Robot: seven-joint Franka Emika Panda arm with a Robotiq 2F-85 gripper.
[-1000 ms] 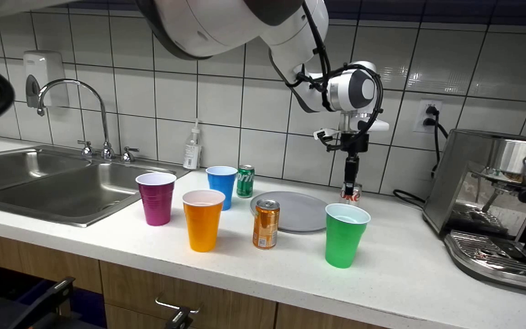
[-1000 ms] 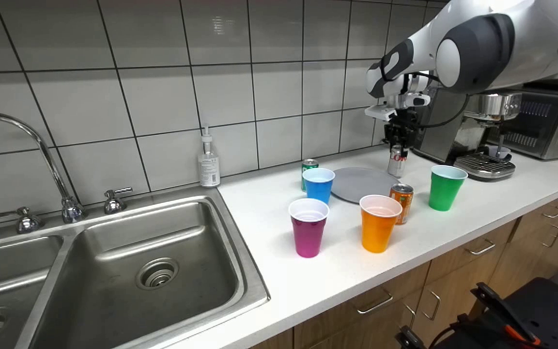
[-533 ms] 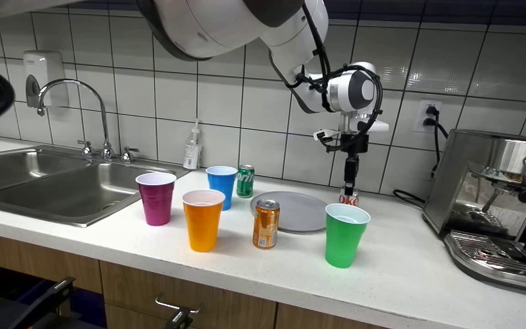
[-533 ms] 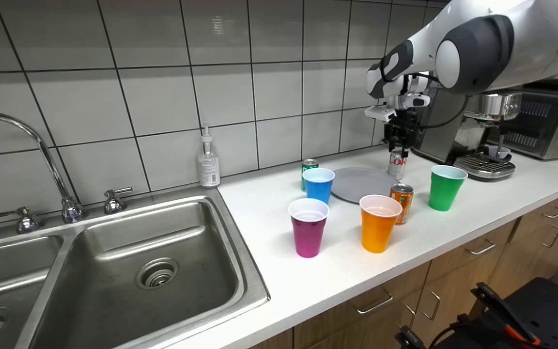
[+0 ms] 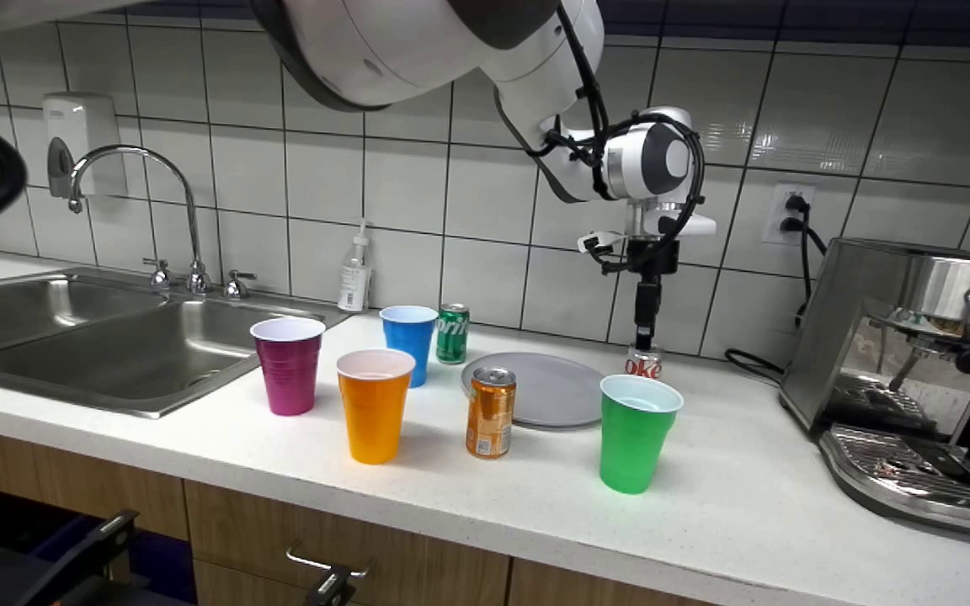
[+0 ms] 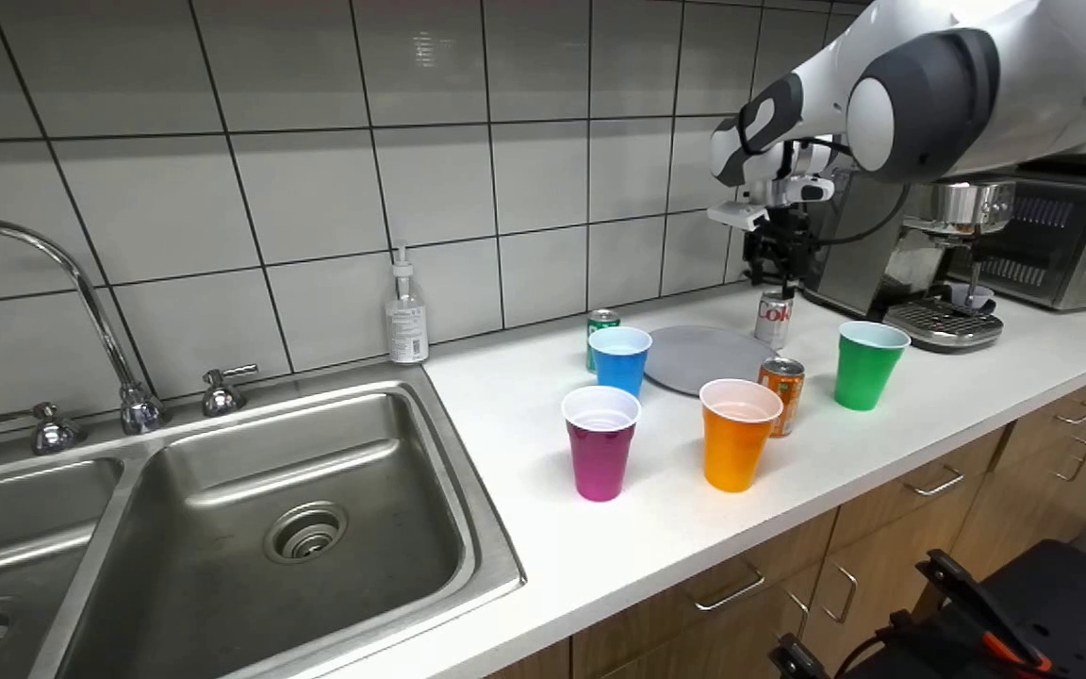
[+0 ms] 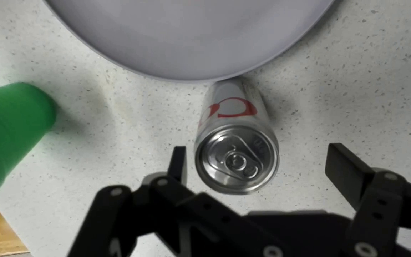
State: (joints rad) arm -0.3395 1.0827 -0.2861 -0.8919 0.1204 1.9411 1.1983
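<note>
The gripper (image 7: pixel 257 161) is positioned above the counter (image 5: pixel 738 471), fingers directed downward. The jaws stand wide apart, one on each side of the silver can (image 7: pixel 236 160). In the wrist view, a gap shows on both sides of this can; the gap toward the green cup (image 5: pixel 635 442) is the narrower. In both exterior views, the fingertips appear at the top of the silver can.

The silver can stands upright near the counter's back edge, lid and pull tab facing up, red lettering on its side. Its base lies at the rim of the grey plate (image 7: pixel 198 46); contact cannot be confirmed.

The green cup stands near the counter's front edge. The orange can (image 5: pixel 491 418) stands between the grey plate and that edge, with the orange cup (image 5: pixel 374 417) apart from it on the sink side. The purple cup (image 5: pixel 289 374) is nearest the sink (image 6: pixel 204 566). The blue cup (image 5: pixel 408 343) stands just beside the green can (image 5: pixel 453 334). The soap bottle (image 5: pixel 354 284) is located at the sink's back corner.
</note>
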